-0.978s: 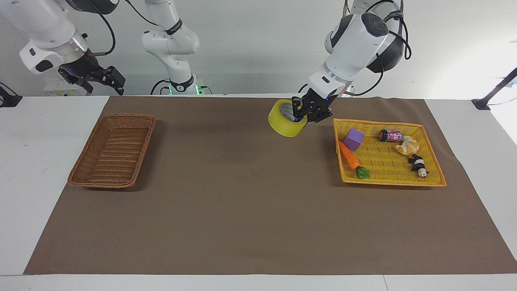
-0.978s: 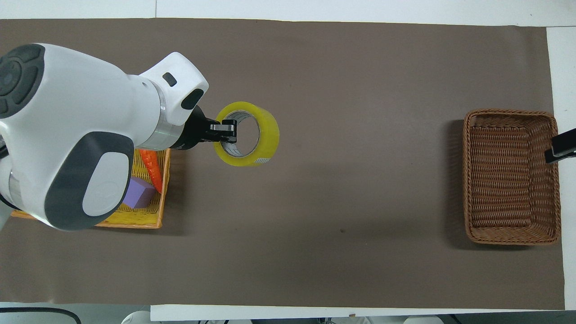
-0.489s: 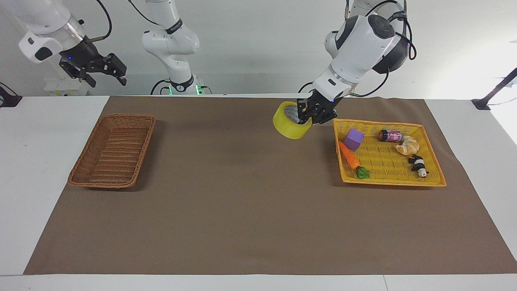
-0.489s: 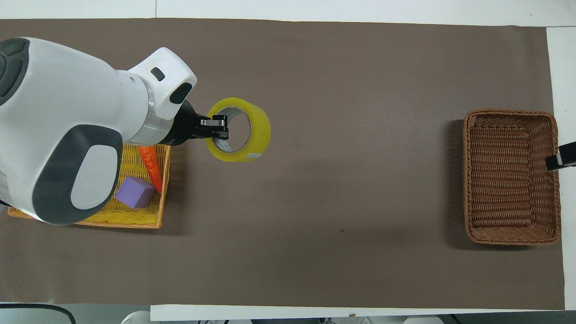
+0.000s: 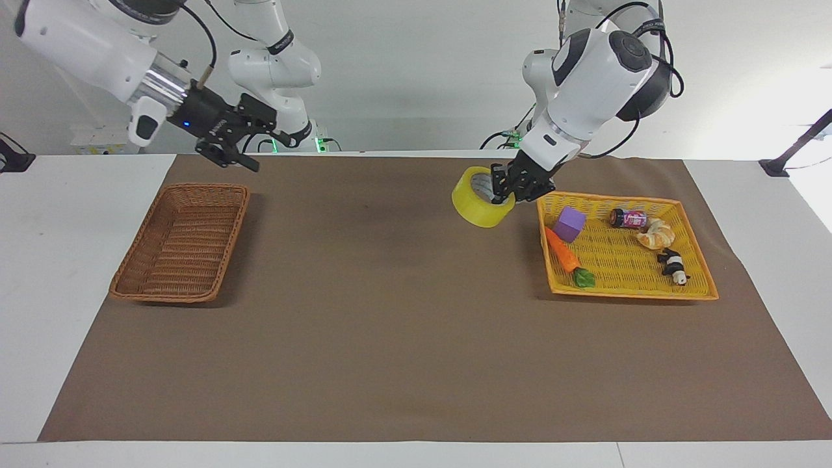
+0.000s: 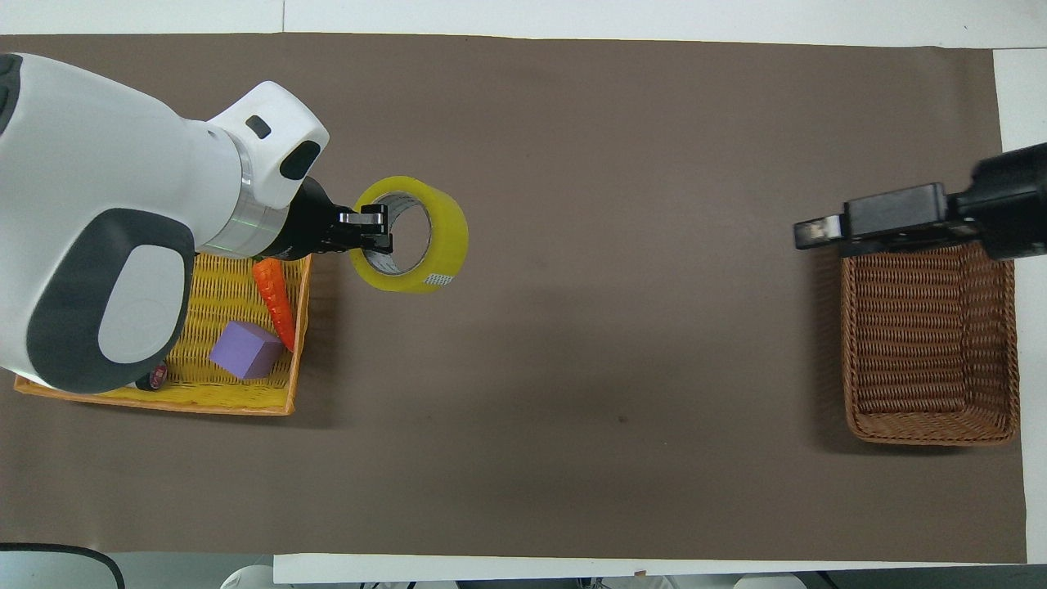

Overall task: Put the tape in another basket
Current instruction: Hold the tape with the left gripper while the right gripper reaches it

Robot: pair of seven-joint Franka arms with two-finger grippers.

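Brown paper covers the white table (image 5: 84, 195) where two Franka arms work under plain grey walls. At the left gripper (image 5: 506, 190), the jaws are clamped across the wall of the tape (image 5: 480, 207), one finger inside the white core and one outside, so the yellow roll hangs tilted in the air over bare mat just beside the yellow tray's (image 5: 624, 294) rim at the left arm's end of the table. In the overhead view the same left gripper (image 6: 375, 231) pinches the roll's near edge, the tape (image 6: 442, 237) clear of the tray (image 6: 245, 406). Inside that tray lie a purple block (image 5: 570, 223), a toy carrot (image 5: 564, 253), a small can (image 5: 628, 218), a pastry (image 5: 656, 234) and a panda figure (image 5: 673, 266).

At the table's other end the right gripper (image 5: 242, 144) hovers with its jaws apart, over the mat by the corner of the brown wicker basket (image 5: 179, 242), which holds nothing visible.

By these views the pick-up is done and the roll is out of the tray. Carrying it across the mat to the basket, perhaps by a handover to the right gripper, and releasing it inside remain.
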